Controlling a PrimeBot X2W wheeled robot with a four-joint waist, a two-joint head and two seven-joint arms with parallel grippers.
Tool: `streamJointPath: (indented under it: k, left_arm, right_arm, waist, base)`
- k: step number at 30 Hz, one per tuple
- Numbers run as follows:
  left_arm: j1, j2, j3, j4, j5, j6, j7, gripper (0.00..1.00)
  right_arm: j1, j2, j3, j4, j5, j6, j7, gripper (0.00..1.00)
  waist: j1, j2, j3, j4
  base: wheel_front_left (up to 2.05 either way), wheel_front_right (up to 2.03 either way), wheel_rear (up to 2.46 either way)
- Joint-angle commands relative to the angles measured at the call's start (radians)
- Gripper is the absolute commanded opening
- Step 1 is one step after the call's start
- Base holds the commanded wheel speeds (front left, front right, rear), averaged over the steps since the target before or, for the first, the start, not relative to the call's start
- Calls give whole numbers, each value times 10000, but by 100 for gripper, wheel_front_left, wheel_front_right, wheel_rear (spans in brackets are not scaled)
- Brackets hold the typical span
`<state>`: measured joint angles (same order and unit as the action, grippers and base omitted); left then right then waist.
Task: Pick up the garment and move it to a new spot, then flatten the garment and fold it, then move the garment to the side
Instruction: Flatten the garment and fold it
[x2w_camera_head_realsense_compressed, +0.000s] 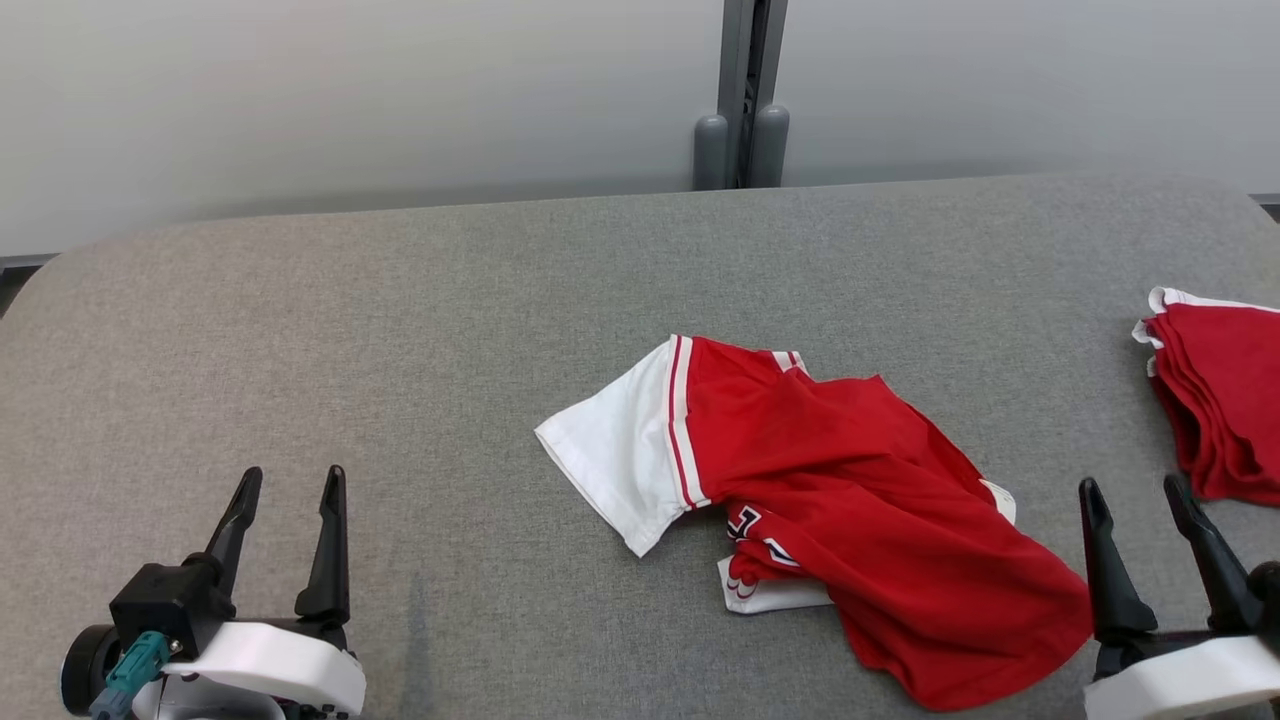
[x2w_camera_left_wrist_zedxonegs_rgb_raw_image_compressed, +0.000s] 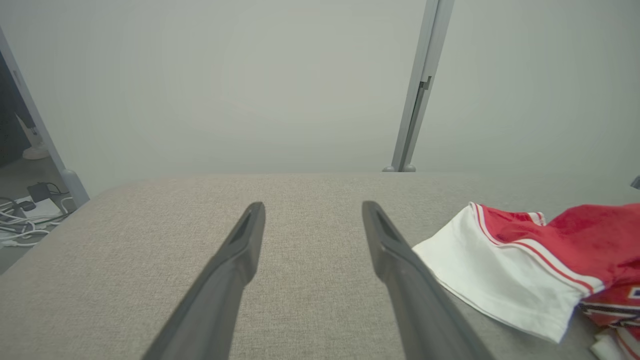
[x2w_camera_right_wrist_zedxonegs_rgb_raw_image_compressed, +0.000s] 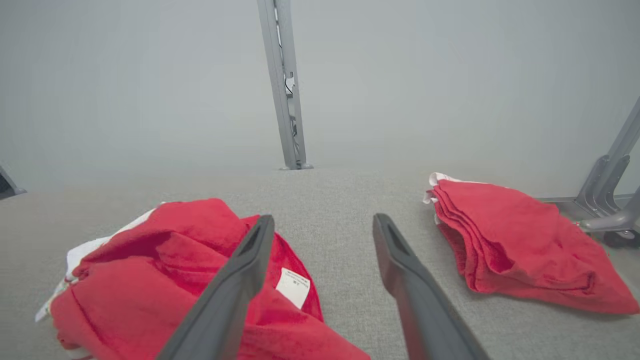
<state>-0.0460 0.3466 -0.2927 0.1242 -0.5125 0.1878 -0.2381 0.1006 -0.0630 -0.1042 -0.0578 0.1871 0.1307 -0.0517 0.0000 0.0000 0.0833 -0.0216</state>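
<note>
A red garment (x2w_camera_head_realsense_compressed: 850, 500) with a white sleeve lies crumpled on the grey padded table (x2w_camera_head_realsense_compressed: 400, 330), right of centre; it also appears at the right of the left wrist view (x2w_camera_left_wrist_zedxonegs_rgb_raw_image_compressed: 530, 260) and at the lower left of the right wrist view (x2w_camera_right_wrist_zedxonegs_rgb_raw_image_compressed: 165, 270). My left gripper (x2w_camera_head_realsense_compressed: 290, 482) stands open at the lower left, well left of the garment (x2w_camera_left_wrist_zedxonegs_rgb_raw_image_compressed: 312, 210). At the lower right my right gripper (x2w_camera_head_realsense_compressed: 1135, 492) is open, just right of the garment's lower edge, nothing between its fingers (x2w_camera_right_wrist_zedxonegs_rgb_raw_image_compressed: 324, 222).
A pile of folded red cloth (x2w_camera_head_realsense_compressed: 1215, 390) lies at the table's right edge, also in the right wrist view (x2w_camera_right_wrist_zedxonegs_rgb_raw_image_compressed: 515, 245). A grey post (x2w_camera_head_realsense_compressed: 742, 95) stands behind the table against a pale wall. Cables (x2w_camera_left_wrist_zedxonegs_rgb_raw_image_compressed: 25, 215) lie on the floor past the table's left end.
</note>
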Motion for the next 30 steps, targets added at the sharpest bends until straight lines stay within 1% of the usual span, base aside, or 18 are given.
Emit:
streamJointPath:
  k: [1, 6, 12, 20, 22, 25, 30]
  left_arm:
    - [86, 68, 13, -50, -36, 77, -12, 100]
    - [212, 24, -30, -112, -95, 103, -7, 100]
    - [439, -69, -131, -157, -190, 156, 39, 100]
    - [241, -23, -363, -291, -203, -29, 226, 100]
    - [-12, -5, -497, -342, -150, -156, 373, 100]
    - [-597, -49, -825, -328, -55, -470, 709, 100]
    - [-2143, -400, -1447, 193, -264, -1243, 1641, 100]
  right_arm:
    - [-156, -3, 46, -201, 5, 2, 19, 100]
    - [-326, -5, 358, -659, -25, 2, 246, 100]
    - [-255, -7, 411, -659, 119, 2, 306, 100]
    - [-246, 22, 415, -643, 248, 2, 258, 100]
    - [-299, 24, 412, -663, 267, 2, 252, 100]
    - [-445, 26, 458, -702, 286, 2, 260, 100]
    - [-685, 36, 682, -734, 253, 2, 251, 100]
  waist:
    - [0, 0, -60, -8]
    - [0, 0, -251, 17]
    - [0, 0, -388, 119]
    - [0, 0, -309, 190]
    - [0, 0, -220, 204]
    - [0, 0, -5, 190]
    - [0, 0, 566, -78]
  base:
    - [0, 0, 0]
    - [0, 0, 0]
    - [0, 0, 0]
    - [0, 0, 0]
    - [0, 0, 0]
    - [0, 0, 0]
    - [0, 0, 0]
